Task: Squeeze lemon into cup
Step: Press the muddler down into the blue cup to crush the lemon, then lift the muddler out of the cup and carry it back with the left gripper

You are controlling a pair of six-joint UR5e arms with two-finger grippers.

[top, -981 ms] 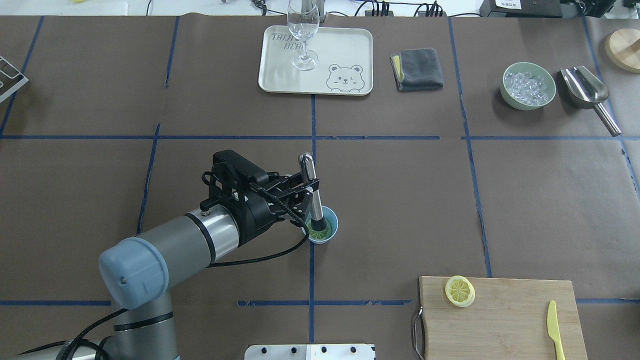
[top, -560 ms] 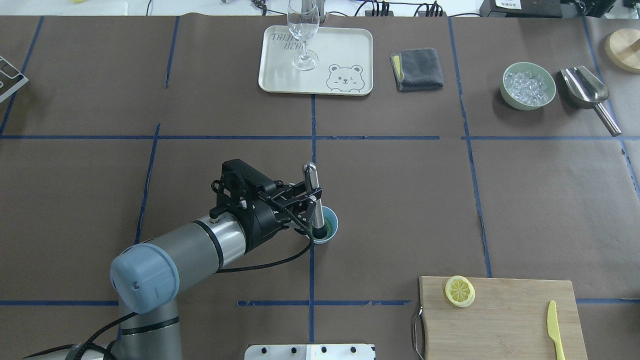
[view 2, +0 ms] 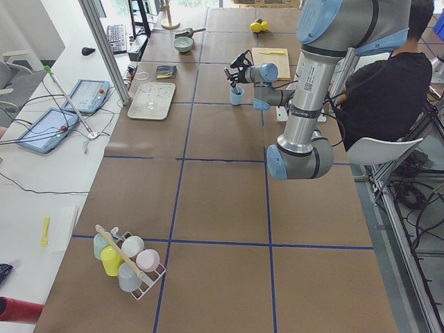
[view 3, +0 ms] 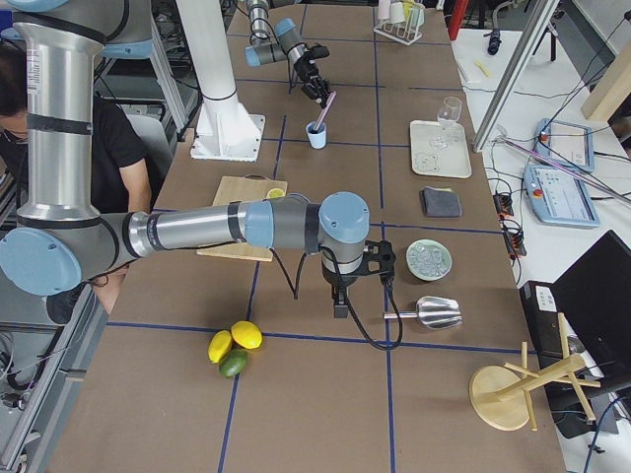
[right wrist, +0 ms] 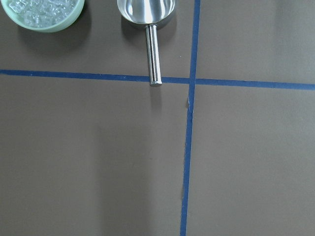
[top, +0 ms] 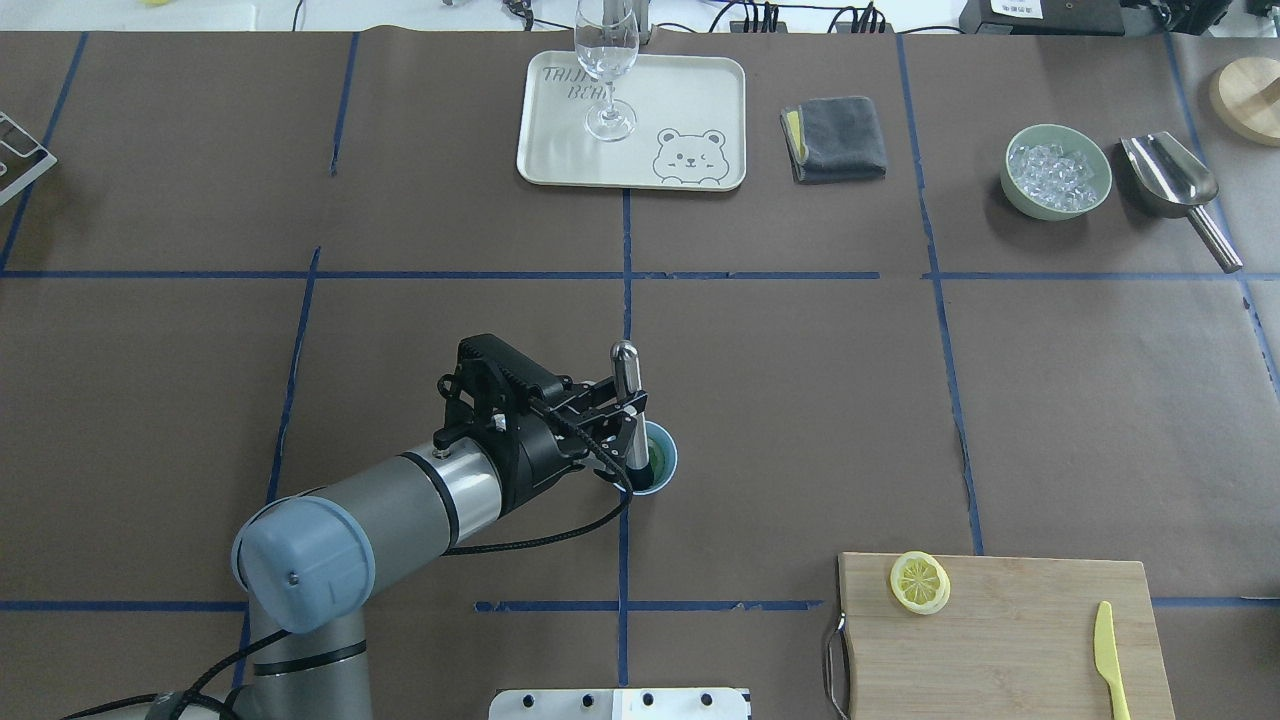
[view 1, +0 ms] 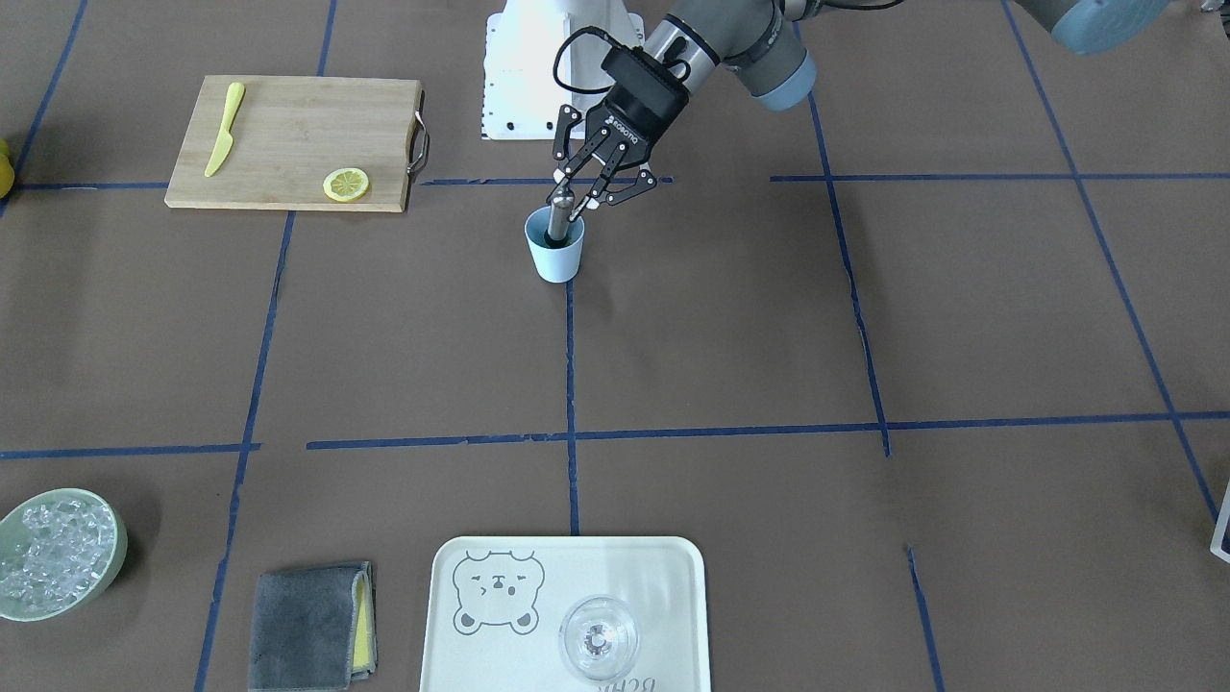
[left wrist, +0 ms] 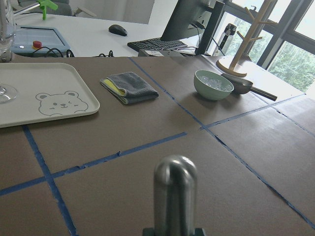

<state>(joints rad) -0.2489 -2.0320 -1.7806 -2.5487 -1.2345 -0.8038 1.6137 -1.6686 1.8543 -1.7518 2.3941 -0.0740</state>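
The pale blue cup stands near the table's middle, and it also shows in the front-facing view. My left gripper is shut on a metal muddler that stands almost upright, its lower end inside the cup. The muddler's rounded top shows in the lower middle of the left wrist view. The muddler hides most of the cup's inside, and only a greenish-yellow sliver shows beside it. A second lemon slice lies flat on the cutting board. My right gripper hangs over the table's right end; it is open.
A yellow knife lies on the board. At the back are a tray with a clear glass, a grey cloth, a green ice bowl and a metal scoop.
My left arm has drawn back toward the robot and lowered. The muddler now stands more upright and sits deeper in the cup, covering more of the lemon slice.
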